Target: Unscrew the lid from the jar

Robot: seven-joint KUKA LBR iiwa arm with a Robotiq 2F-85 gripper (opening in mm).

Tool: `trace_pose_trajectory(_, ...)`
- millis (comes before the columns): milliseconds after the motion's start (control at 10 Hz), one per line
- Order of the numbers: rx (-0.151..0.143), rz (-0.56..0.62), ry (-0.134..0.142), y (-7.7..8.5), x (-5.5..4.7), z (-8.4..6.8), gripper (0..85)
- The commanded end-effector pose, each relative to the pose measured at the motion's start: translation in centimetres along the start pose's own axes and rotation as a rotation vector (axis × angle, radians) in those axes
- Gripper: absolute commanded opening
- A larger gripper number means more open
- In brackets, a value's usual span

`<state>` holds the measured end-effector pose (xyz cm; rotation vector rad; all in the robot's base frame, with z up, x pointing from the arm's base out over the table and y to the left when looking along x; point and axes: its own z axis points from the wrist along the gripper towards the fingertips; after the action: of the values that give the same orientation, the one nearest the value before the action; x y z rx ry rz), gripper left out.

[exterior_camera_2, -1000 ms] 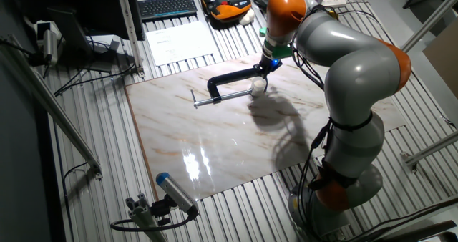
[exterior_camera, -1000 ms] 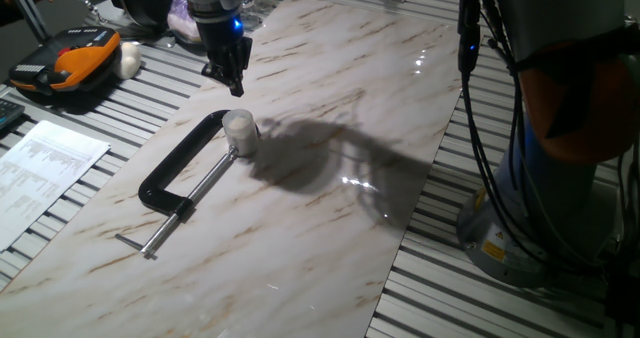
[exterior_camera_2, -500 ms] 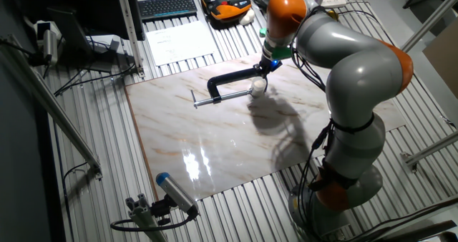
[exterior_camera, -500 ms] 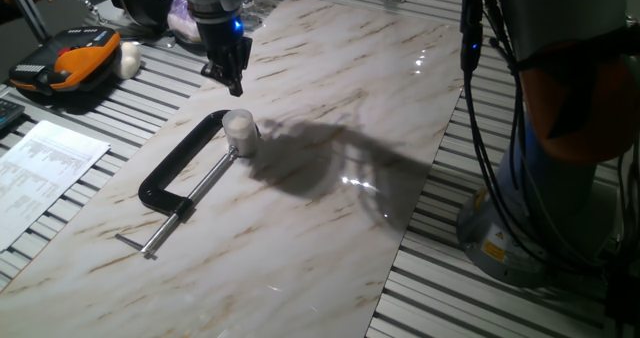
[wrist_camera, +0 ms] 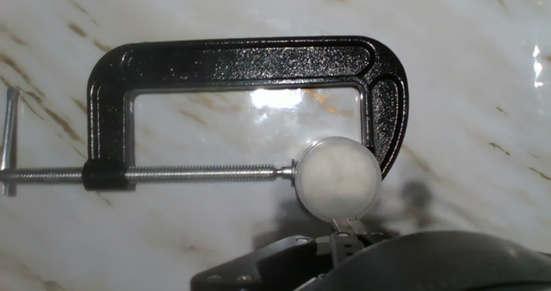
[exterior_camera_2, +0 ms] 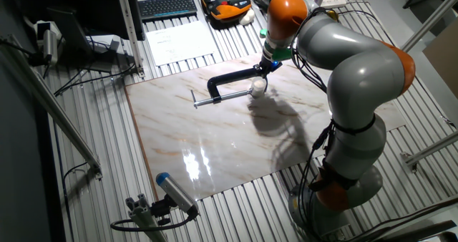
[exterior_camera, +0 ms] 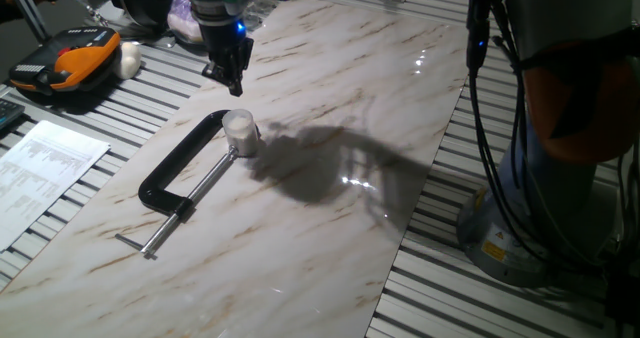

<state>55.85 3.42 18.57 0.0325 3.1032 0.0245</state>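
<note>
A pale marble slab with brown veining and a glossy sheen lies on a table of ribbed metal slats. On the slab a black C-clamp grips the jar between its screw tip and its fixed end; the clear lid sits on top of the jar. The gripper hangs above and just behind the jar, apart from it. Its dark fingers look pressed close together, though the tips are too small here to be certain, and the hand view shows them only at its bottom edge. Off the slab lie a printed sheet, an orange case with a white lump beside it, and a keyboard.
</note>
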Motion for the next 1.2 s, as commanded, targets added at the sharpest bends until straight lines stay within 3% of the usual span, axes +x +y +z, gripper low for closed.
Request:
trace_pose_trajectory(0,-0.021,0.005,0.014,-0.06,0.0,0.03,0.0)
trace_pose_trajectory(100,-0.02,0.011,0.038,-0.06,0.0,0.03,0.0)
trace_pose_trajectory(300,-0.006,0.026,0.035,-0.06,0.0,0.03,0.0)
trace_pose_trajectory(600,-0.043,0.026,0.053,-0.06,0.0,0.03,0.0)
trace_pose_trajectory(1100,-0.026,0.044,0.096,-0.06,0.0,0.03,0.0)
